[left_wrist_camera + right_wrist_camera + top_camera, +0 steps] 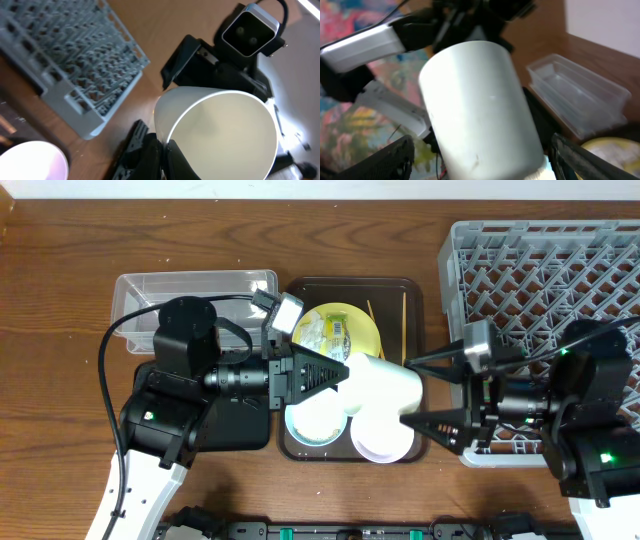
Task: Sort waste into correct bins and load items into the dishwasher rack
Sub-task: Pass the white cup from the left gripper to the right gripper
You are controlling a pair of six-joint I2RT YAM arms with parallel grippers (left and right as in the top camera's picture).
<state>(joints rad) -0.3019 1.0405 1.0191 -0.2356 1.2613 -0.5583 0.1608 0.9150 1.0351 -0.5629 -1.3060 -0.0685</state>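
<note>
My left gripper (345, 375) is shut on the rim of a white cup (385, 385), which it holds on its side above the brown serving tray (415, 290). In the left wrist view the fingers (150, 155) pinch the cup's wall (220, 130). My right gripper (405, 392) is open, one finger on each side of the cup's base (480, 115), with a gap at both sides. A yellow plate (355, 330) carries the snack wrapper (328, 330). Below the cup sit a light-blue bowl (312, 422) and a white-pink bowl (380, 440). Chopsticks (404, 320) lie beside the plate.
The grey dishwasher rack (540, 270) stands at the right, partly under my right arm. A clear tub (190, 290) is at the back left. The black tray (240, 425) lies mostly beneath my left arm.
</note>
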